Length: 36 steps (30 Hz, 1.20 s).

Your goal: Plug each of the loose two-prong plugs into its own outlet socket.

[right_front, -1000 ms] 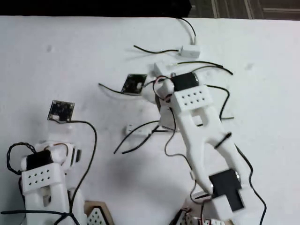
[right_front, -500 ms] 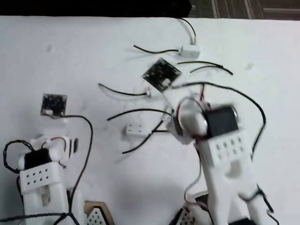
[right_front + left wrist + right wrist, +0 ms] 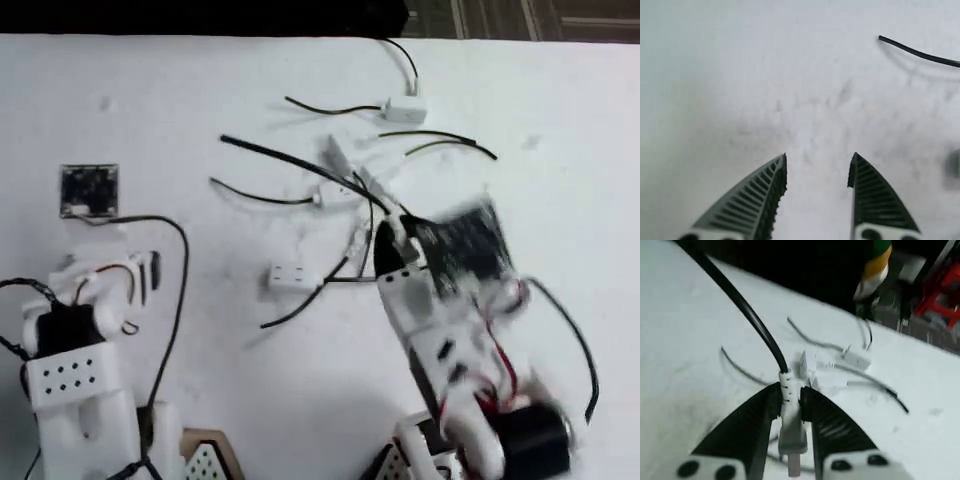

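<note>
The left gripper point(image 3: 817, 159) is hanging over bare table point(image 3: 740, 75), jaws spread and gripping nothing. The right gripper point(image 3: 790, 390) is pinching a white plug point(image 3: 791, 432) by its body, its black cord point(image 3: 740, 305) trailing away. Just ahead, a socket point(image 3: 292, 276) is lying with nothing in it. Beyond, a loose plug point(image 3: 335, 196) is waiting near a corded block point(image 3: 404, 111). Seemingly one plug is seated already, in the far block, and the others are remaining.
</note>
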Each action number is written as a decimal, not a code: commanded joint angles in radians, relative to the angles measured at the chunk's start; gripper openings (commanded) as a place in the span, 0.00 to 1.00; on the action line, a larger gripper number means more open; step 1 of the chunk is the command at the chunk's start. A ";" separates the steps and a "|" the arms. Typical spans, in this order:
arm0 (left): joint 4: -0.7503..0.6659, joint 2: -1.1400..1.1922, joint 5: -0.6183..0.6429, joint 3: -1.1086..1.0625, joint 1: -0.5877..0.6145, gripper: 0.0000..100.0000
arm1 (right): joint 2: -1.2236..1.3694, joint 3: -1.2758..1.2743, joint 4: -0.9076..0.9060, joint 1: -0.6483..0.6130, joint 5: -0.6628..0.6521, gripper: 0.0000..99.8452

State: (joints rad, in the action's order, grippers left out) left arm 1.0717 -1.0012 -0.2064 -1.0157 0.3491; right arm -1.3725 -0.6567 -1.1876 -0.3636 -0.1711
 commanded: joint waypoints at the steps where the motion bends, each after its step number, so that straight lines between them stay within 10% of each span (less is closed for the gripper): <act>1: -0.006 -0.019 0.015 0.051 -0.130 0.21 | -0.140 -0.127 0.134 -0.059 0.048 0.02; 12: -0.227 -0.019 0.190 0.051 -0.340 0.21 | -0.302 -0.474 0.394 -0.274 0.132 0.02; 36: -0.123 -0.019 0.133 0.115 -0.668 0.20 | 0.085 -0.634 0.605 -0.358 0.130 0.02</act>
State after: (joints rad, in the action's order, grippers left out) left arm 0.9444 -1.0012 -0.0269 -0.9559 -0.3000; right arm -1.3817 -1.3518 -0.6199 -0.7181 -0.0453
